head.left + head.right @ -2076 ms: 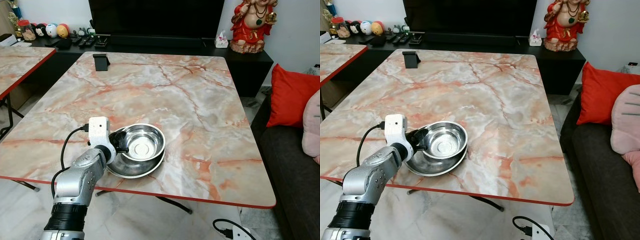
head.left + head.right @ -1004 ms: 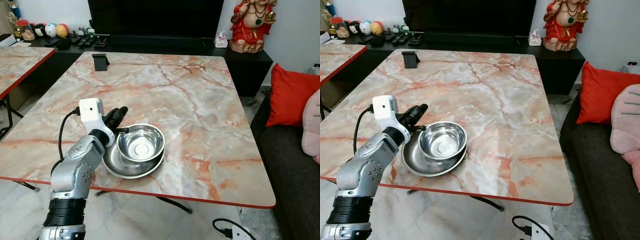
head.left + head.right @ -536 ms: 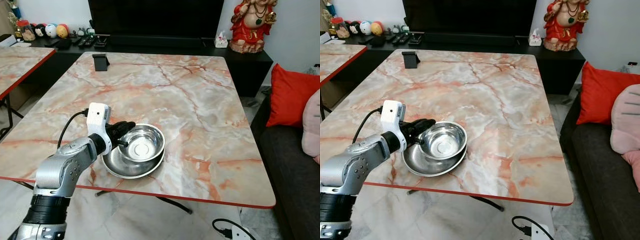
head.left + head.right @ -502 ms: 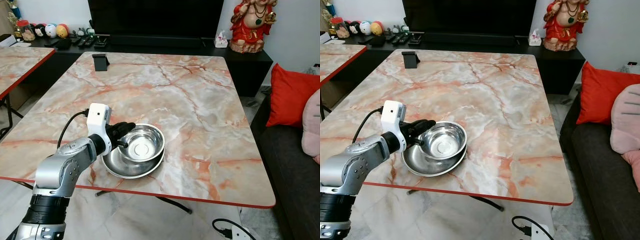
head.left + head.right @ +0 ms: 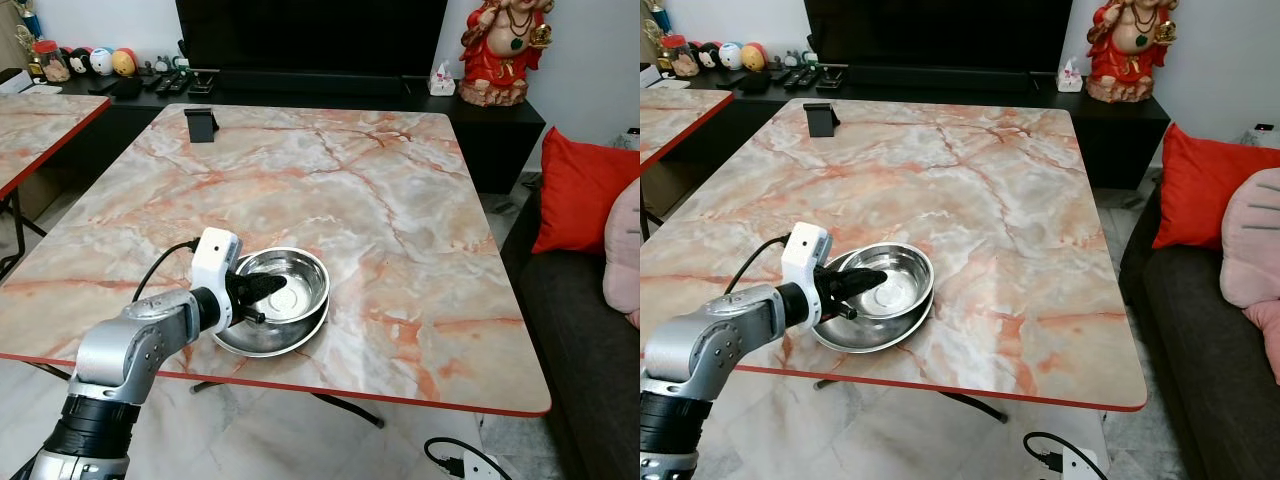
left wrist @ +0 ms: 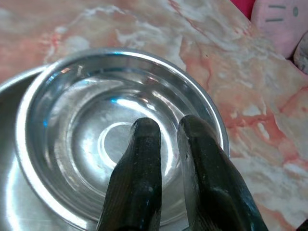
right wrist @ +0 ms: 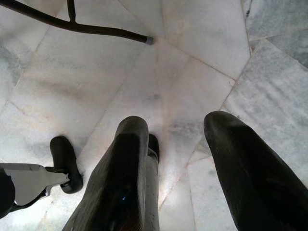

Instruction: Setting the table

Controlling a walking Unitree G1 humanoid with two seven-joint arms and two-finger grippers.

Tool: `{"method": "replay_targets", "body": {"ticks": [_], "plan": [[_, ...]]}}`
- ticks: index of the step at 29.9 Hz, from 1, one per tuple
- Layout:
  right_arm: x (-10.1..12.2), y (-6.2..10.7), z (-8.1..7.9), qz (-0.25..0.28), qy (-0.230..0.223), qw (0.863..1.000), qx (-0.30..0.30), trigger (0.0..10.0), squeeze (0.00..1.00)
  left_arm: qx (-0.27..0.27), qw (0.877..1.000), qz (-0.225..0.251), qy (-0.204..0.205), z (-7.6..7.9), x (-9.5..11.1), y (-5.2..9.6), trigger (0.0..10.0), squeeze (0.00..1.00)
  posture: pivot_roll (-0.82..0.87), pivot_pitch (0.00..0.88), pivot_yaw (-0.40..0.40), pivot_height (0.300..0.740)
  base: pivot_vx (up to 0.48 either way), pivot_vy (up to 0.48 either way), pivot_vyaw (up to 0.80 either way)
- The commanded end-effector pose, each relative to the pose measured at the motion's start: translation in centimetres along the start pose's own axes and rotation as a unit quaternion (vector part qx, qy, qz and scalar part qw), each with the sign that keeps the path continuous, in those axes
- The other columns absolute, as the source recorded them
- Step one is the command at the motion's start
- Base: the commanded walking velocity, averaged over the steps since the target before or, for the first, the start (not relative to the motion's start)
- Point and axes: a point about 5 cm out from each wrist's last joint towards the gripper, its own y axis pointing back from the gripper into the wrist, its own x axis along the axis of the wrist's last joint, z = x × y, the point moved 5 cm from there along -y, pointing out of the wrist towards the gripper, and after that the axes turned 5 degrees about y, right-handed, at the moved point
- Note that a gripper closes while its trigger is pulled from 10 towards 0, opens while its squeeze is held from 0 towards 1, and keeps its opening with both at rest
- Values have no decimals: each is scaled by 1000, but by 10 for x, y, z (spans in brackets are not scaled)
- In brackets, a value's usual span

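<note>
Square marble-patterned table (image 5: 400,200) with red edging. Directly on it: a steel plate (image 5: 262,341) at 7 o'clock, near the front edge, and a small black stand (image 5: 202,123) at 11 o'clock, near the far edge.

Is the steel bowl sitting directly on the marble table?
No, the steel bowl sits nested in a wider steel dish on the table.

A shiny steel bowl (image 5: 291,284) sits upright inside a wider, shallower steel dish (image 5: 262,338), the pair nested near the table's front edge, left of centre. The bowl is empty, with a flat round base reflecting light, and rides toward the dish's far side, leaving the dish's near rim exposed.
</note>
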Motion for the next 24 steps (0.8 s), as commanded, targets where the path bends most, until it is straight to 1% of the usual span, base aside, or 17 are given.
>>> {"method": "replay_targets", "body": {"ticks": [1,5,7,10,14,24], "plan": [[-3,0,1,-7,0,1000,-1,10000,0,17,1000,-5,-17,-1,2,-2,10000,0,9,0,-16,740,0,0,0],[-3,0,1,-7,0,1000,0,10000,0,39,999,-8,-10,-7,-2,-5,10000,0,9,0,-15,740,0,0,0],[-3,0,1,-7,0,1000,0,10000,0,41,999,-6,-8,-8,-2,-6,10000,0,9,0,-15,740,0,0,0],[-3,0,1,-7,0,1000,-1,10000,0,62,998,8,1,-12,2,-9,10000,0,9,0,-14,740,0,0,0],[-3,0,0,-7,0,1000,0,10000,0,75,997,12,9,-15,0,-12,10000,0,7,0,-14,740,0,0,0],[-3,0,0,-7,0,1000,-1,10000,0,105,994,17,9,-23,0,-15,10000,0,6,0,-14,740,0,0,0]]}}
